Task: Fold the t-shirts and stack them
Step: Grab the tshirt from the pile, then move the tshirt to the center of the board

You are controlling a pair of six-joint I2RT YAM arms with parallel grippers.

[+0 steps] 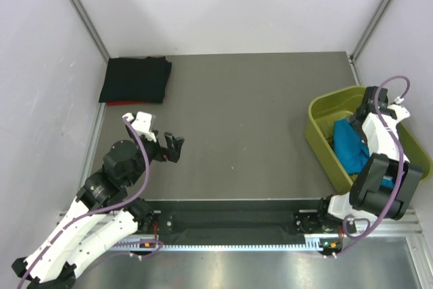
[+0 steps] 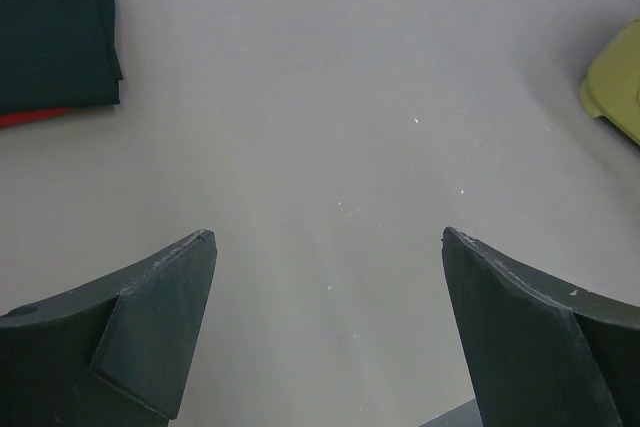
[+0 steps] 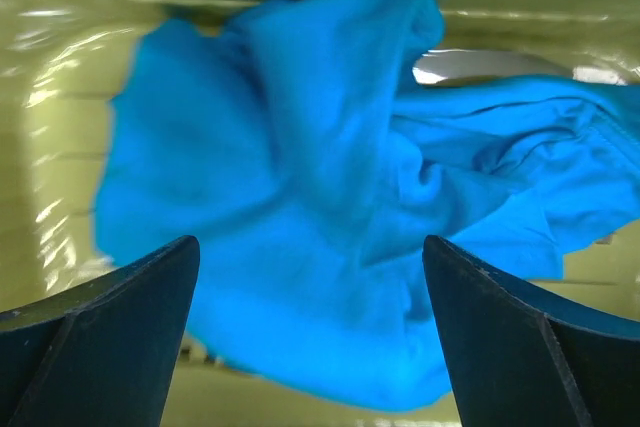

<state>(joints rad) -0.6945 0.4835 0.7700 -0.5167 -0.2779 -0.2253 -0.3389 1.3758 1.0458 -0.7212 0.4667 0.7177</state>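
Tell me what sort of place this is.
Probably a robot lab work cell, not a home: blank white panel walls box in a grey table, a left arm and right arm sit at its near edge, and a yellow-green bin holds a blue t-shirt.

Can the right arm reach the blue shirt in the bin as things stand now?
Probably yes. The right gripper hangs directly above the blue shirt inside the bin, with its jaws open, and nothing lies between them. The shirt is crumpled but not covered.
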